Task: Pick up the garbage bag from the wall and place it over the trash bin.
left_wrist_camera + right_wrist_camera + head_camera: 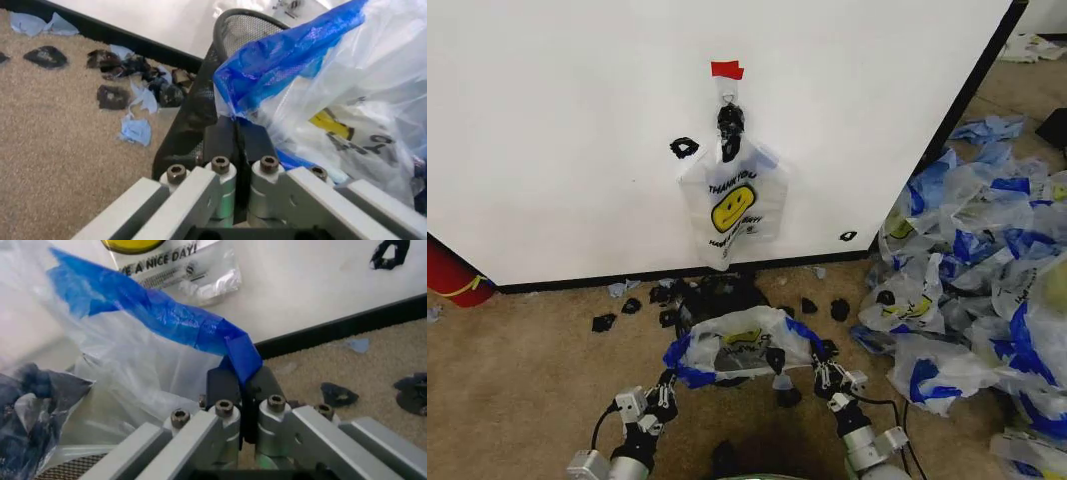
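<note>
Grippers, left [667,392] and right [824,370], pinch garbage bag [745,345] over trash bin [200,107]

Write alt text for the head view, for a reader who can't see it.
Both grippers, left and right, hold a smiley bag by its blue handles, stretched over the black bin on the carpet. Another smiley bag hangs from a clip on the white wall; a bag pile lies at right.

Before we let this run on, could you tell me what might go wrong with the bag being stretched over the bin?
1. Both grippers, left and right, pinch only the thin blue handles of the garbage bag; the film could tear or slip out.
2. The trash bin looks light, so uneven pulling may tip it.
3. Another bag hangs on the wall just behind and could snag.
</note>
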